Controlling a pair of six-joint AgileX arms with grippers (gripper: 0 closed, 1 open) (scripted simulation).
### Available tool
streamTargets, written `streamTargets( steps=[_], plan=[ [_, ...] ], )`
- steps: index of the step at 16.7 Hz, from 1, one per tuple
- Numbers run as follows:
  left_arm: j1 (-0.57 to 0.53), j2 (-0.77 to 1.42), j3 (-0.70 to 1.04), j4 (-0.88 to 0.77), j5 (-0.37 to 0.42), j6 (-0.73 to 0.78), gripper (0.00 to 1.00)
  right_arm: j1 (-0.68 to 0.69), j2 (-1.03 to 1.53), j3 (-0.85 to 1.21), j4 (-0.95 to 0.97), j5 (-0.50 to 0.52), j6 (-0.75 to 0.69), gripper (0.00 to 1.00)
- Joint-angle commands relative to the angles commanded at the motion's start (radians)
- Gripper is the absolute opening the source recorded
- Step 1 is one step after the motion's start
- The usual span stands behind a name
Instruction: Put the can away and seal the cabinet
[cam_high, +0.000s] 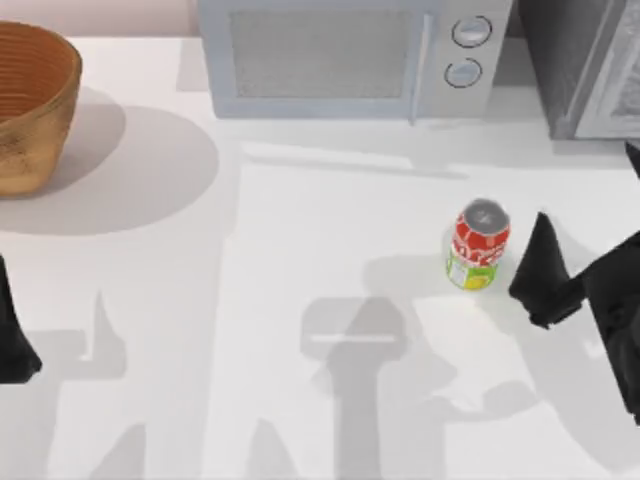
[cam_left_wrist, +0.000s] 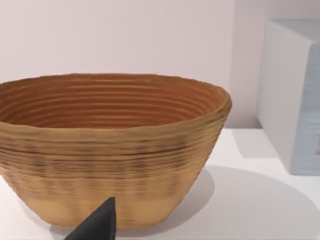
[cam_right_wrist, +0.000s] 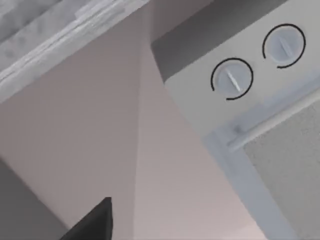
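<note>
The can (cam_high: 478, 245), red with a silver top and a yellow-green base, stands upright on the white table right of centre. My right gripper (cam_high: 545, 272) hovers just to the can's right, a small gap away and not touching it. The cabinet (cam_high: 585, 65), dark grey and speckled with a lighter framed door, sits at the far right corner; its pale frame edge (cam_right_wrist: 65, 35) crosses the right wrist view. My left gripper (cam_high: 15, 345) stays parked at the table's left edge.
A pale grey microwave (cam_high: 350, 55) with two round knobs (cam_right_wrist: 231, 78) stands at the back centre, left of the cabinet. A woven brown basket (cam_high: 30, 105) sits at the back left, and the left wrist view shows the basket (cam_left_wrist: 110, 150) close up.
</note>
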Motion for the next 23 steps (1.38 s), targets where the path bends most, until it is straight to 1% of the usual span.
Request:
streamTargets(
  steps=[4,7,10,13,15,18,20,23],
  plan=[
    [0.0,0.0,0.0,0.0,0.0,0.0,1.0,0.075,0.23,0.047,0.169,0.086,-0.636,1.0],
    [0.0,0.0,0.0,0.0,0.0,0.0,1.0,0.126,0.386,0.08,0.282,0.144,-1.063,1.0],
    [0.0,0.0,0.0,0.0,0.0,0.0,1.0,0.169,0.521,0.11,0.382,0.195,-1.432,1.0],
    [0.0,0.0,0.0,0.0,0.0,0.0,1.0,0.205,0.635,0.135,0.464,0.237,-1.735,1.0],
    [0.0,0.0,0.0,0.0,0.0,0.0,1.0,0.223,0.693,0.148,0.507,0.259,-1.889,1.0],
    [0.0,0.0,0.0,0.0,0.0,0.0,1.0,0.242,0.753,0.162,0.55,0.281,-2.041,1.0],
    [0.0,0.0,0.0,0.0,0.0,0.0,1.0,0.248,0.773,0.167,0.565,0.288,-2.091,1.0],
    [0.0,0.0,0.0,0.0,0.0,0.0,1.0,0.249,0.777,0.167,0.567,0.29,-2.101,1.0]
  ],
)
